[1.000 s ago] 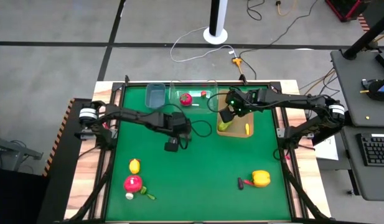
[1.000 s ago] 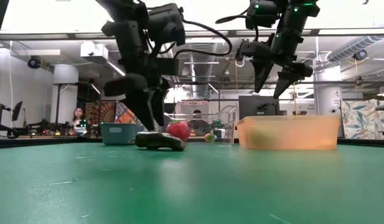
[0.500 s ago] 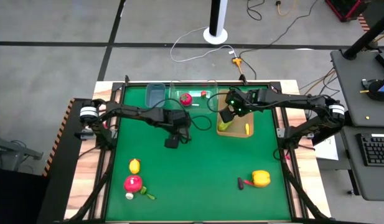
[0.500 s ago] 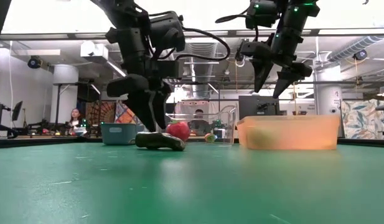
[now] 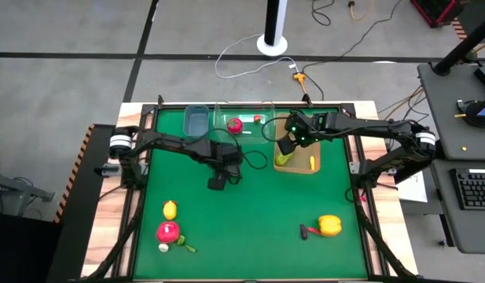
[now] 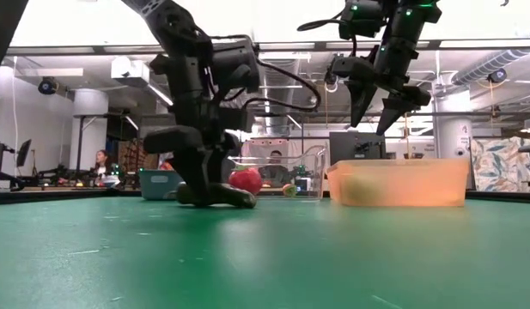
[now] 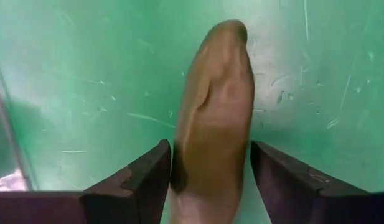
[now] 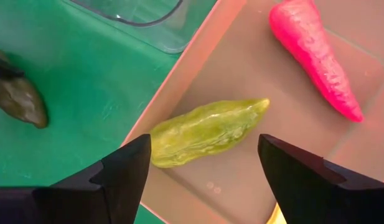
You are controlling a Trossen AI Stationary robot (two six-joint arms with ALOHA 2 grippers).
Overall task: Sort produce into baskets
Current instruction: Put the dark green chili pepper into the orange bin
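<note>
A dark olive cucumber [image 7: 220, 93] lies on the green table, and it also shows in the low view [image 6: 237, 197]. My left gripper [image 5: 217, 182] is open and down at the table, one finger on each side of the cucumber's near part [image 7: 204, 180]. My right gripper [image 5: 284, 146] is open and empty, hovering above the tan tray [image 5: 299, 171]. A light green cucumber [image 8: 207, 132], a pink-red chilli [image 8: 313, 59] and a yellow piece [image 5: 312, 163] lie in the tray. A red round piece [image 5: 235, 124] lies in the clear tub [image 5: 254, 116]. My left gripper comes from above, pointing down, with its fingers [image 7: 142, 180] along the cucumber's two long sides. The cucumber lies flat on the table. I cannot tell whether the fingers touch it.
The blue-grey bin [image 5: 196, 119] stands at the far edge, left of the clear tub. A lemon [image 5: 170, 209], a red round piece [image 5: 168, 232] and small bits [image 5: 183, 245] lie near left. A yellow pepper [image 5: 329, 226] with a small dark-red piece [image 5: 306, 231] lies near right.
My left gripper has gone down from just above the dark cucumber to the table, so its open fingers now stand on either side of it. The cucumber has stayed where it was.
</note>
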